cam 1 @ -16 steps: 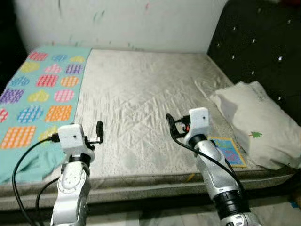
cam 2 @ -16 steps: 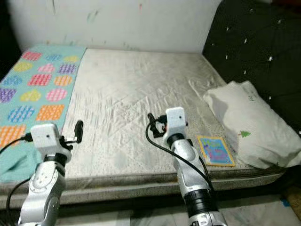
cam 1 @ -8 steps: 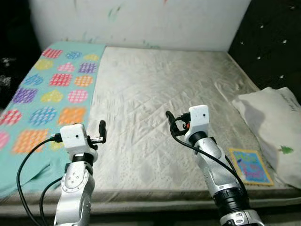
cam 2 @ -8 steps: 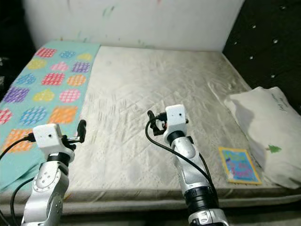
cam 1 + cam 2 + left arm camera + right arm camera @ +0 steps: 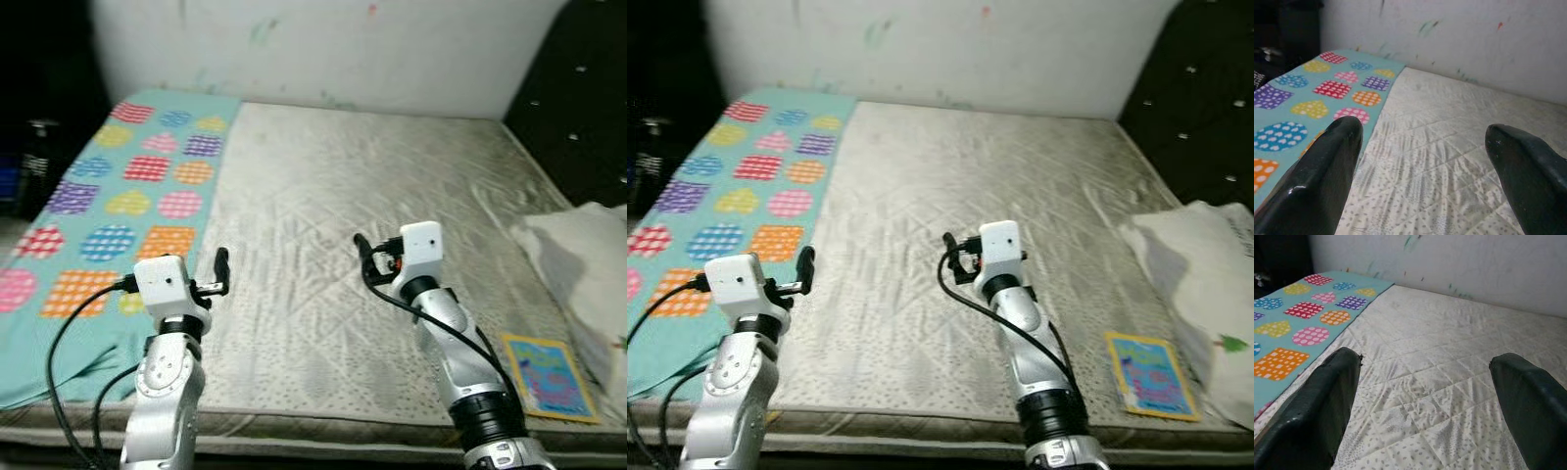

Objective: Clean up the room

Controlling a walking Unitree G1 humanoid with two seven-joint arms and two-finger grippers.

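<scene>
Both claws, left and right, hung wide over the bed; pillow cut off at the frame edge

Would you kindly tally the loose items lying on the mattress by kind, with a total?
Blanket, teal with coloured patches: 1
Pillow, white: 1
Book, colourful cover: 1
Total: 3

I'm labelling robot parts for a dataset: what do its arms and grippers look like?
Both arms are silver metal with black joint bands, each ending in a white boxy wrist block. The left gripper and right gripper have two long black fingers. Black cables loop along each arm; the right wrist shows a small red part.
</scene>
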